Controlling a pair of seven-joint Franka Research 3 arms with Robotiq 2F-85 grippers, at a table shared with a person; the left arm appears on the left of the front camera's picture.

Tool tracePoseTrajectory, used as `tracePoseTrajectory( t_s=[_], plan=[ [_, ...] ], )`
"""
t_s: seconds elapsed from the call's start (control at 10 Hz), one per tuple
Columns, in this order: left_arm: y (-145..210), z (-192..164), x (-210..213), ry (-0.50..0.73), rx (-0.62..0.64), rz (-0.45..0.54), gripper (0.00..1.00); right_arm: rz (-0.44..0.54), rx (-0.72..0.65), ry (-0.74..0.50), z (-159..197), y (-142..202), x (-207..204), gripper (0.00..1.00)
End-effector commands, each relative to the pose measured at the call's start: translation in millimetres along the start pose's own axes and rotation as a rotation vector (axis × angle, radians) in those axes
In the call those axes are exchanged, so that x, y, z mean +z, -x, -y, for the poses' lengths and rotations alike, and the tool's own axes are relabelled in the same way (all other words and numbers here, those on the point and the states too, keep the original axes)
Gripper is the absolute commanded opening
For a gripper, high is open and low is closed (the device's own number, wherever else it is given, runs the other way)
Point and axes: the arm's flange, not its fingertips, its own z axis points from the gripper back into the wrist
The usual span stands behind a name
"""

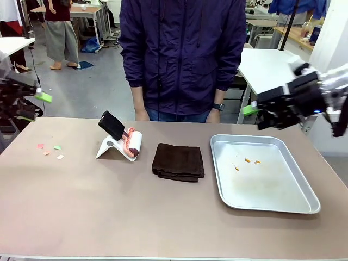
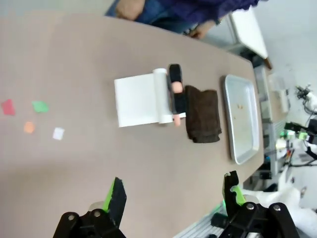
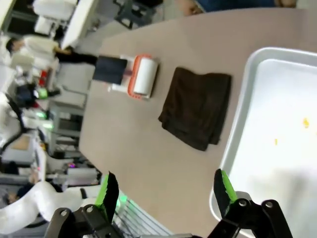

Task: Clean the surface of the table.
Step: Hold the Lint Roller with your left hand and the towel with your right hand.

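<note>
The beige-brown table (image 1: 109,206) spans the front view. Small coloured paper scraps (image 1: 49,149) lie near its left end, also seen as scraps (image 2: 32,116) from the left wrist. My left gripper (image 1: 33,107) hovers open above the table's left edge, its jaws (image 2: 173,193) wide with nothing between them. Off the far right corner, above a silver tray (image 1: 272,187), my right gripper (image 1: 256,115) also stands open and empty, as the right wrist view of the gripper (image 3: 166,191) confirms. Orange crumbs (image 1: 249,161) lie in the tray.
A lint roller (image 1: 133,144) with a black handle rests on a white stand left of centre. A folded dark brown cloth (image 1: 178,161) lies in the middle. A person (image 1: 182,54) in a dark jacket stands at the far edge.
</note>
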Motion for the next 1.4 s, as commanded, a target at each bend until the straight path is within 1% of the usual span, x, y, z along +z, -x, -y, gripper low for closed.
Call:
tracePoseTrajectory(
  t_s=[0.0,0.1,0.2,0.3,0.4,0.5,0.6,0.8,0.9,1.0,1.1,1.2,1.3],
  plan=[
    [-17,38,-26,-0.013,-0.043,-0.011,1.00,-0.006,-0.002,0.085,-24,-12,-43,1.00],
    [-19,50,-41,0.009,-0.078,-0.040,1.00,-0.025,0.008,0.112,-36,-9,-71,1.00],
    [-22,53,-53,-0.013,-0.082,-0.089,1.00,-0.035,0.020,0.144,-42,-5,-95,1.00],
    [-26,53,-63,-0.038,-0.092,-0.141,1.00,-0.069,0.021,0.150,-46,-2,-118,1.00],
    [-29,52,-71,-0.060,-0.099,-0.165,1.00,-0.094,0.031,0.154,-49,3,-141,1.00],
    [-33,51,-78,-0.086,-0.084,-0.161,1.00,-0.125,0.047,0.168,-48,8,-166,1.00],
    [-36,50,-84,-0.082,-0.085,-0.165,1.00,-0.165,0.057,0.157,-46,11,-181,1.00],
    [-45,44,-101,-0.078,-0.071,-0.180,1.00,-0.212,0.051,0.190,-37,15,-199,1.00],
    [-51,40,-109,-0.068,-0.061,-0.192,1.00,-0.222,0.005,0.223,-31,14,-205,1.00],
    [-55,38,-113,-0.053,-0.055,-0.186,1.00,-0.201,-0.040,0.217,-29,9,-199,1.00],
    [-53,37,-112,-0.024,-0.078,-0.234,1.00,-0.230,0.053,0.180,-27,25,-204,1.00],
    [-46,34,-110,-0.060,-0.081,-0.194,1.00,-0.230,0.053,0.180,-27,25,-204,1.00],
    [-46,34,-110,-0.060,-0.081,-0.194,1.00,-0.230,0.053,0.180,-27,25,-204,1.00]
  ],
)
